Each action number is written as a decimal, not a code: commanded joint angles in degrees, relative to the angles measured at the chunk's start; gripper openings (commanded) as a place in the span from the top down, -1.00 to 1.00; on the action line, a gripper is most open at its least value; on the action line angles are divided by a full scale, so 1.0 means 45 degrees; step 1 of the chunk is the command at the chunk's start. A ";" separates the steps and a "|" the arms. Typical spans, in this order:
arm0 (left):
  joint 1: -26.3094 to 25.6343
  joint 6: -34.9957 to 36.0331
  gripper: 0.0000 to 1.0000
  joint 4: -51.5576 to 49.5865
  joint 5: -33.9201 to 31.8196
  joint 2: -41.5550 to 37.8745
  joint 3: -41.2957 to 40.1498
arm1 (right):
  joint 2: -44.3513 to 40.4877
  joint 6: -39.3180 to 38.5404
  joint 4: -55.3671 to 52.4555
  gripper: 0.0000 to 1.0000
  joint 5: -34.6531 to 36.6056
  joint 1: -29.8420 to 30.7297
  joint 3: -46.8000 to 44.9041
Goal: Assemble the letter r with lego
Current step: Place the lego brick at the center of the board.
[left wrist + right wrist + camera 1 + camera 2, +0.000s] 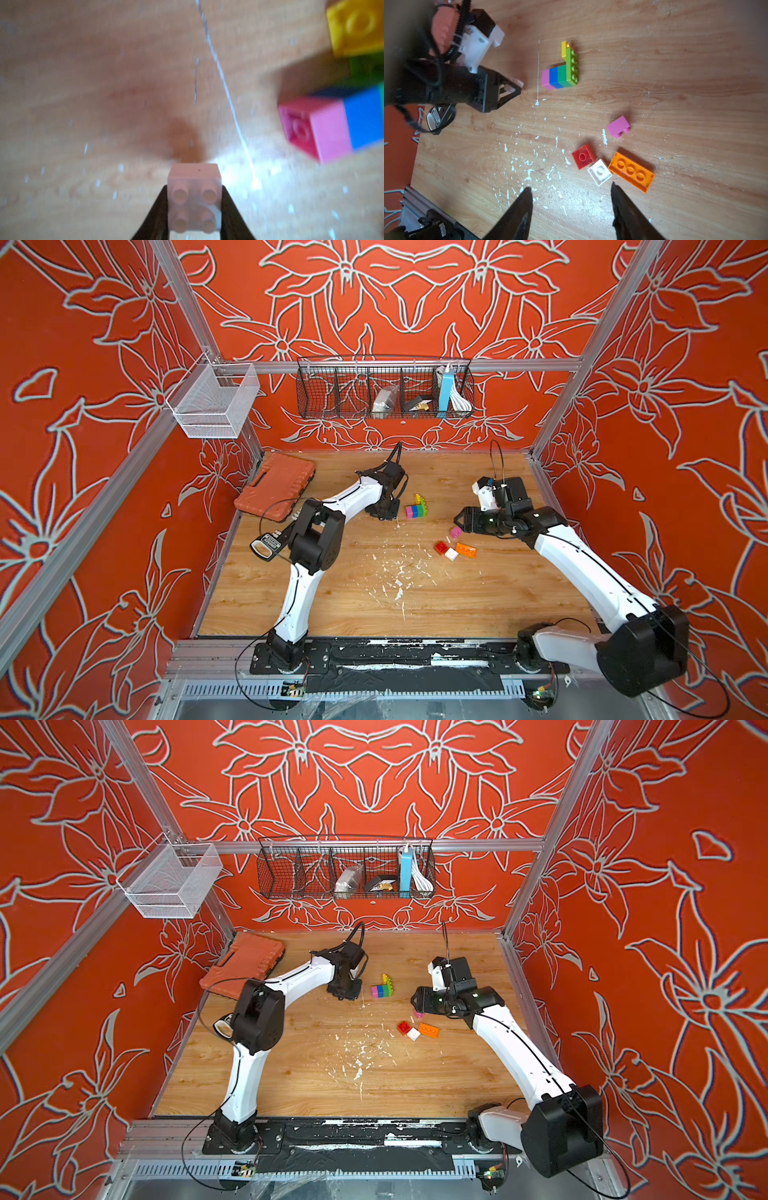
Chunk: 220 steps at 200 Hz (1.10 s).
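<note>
The main risk is the join. The stack (417,509) of pink, blue, green, lime and yellow lies loose on its side near the middle of the counter (332,614), a little toward the far edge. Nothing braces it, so a sideways push would likely slide or spin it rather than seat the studs. The pale brick (194,199) is pinched only at the fingertips, so it could twist or pop out under pressing force. White flecks (399,585) litter the middle of the counter and could get under a brick. The left wrist view is blurred, so alignment is hard to judge.

The left gripper (194,187) is closed on the pale brick, one jaw flat against each side, with the studs facing the wrist camera. The brick is near the stack's pink end but apart from it. Whether it rests on the counter or hangs just above cannot be told.

The right gripper (571,191) stands partly open and empty above the loose bricks, which lie between the middle and the right edge. These are the pink brick (618,126), red brick (583,156), white brick (600,172) and orange brick (631,171). Red, white and orange lie close together, with pink a little apart. The gripper touches none of them.
</note>
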 commanded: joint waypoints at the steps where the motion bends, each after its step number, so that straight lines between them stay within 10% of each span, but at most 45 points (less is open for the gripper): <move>1: -0.0888 -0.1773 0.37 0.1188 0.0313 -0.2140 -0.2560 | -0.0049 -0.0232 -0.0548 -0.25 0.0902 0.0834 0.0311; 102: -0.2812 -0.2702 0.38 0.3499 0.0028 -0.5338 -0.8358 | -0.1479 0.0922 -0.1226 -0.27 0.2801 0.1927 -0.1049; 220: -0.2820 -0.2299 -0.41 0.3367 0.0473 -0.7829 -0.8552 | 0.0495 0.0946 -0.1896 -0.31 0.2735 0.1084 -0.0589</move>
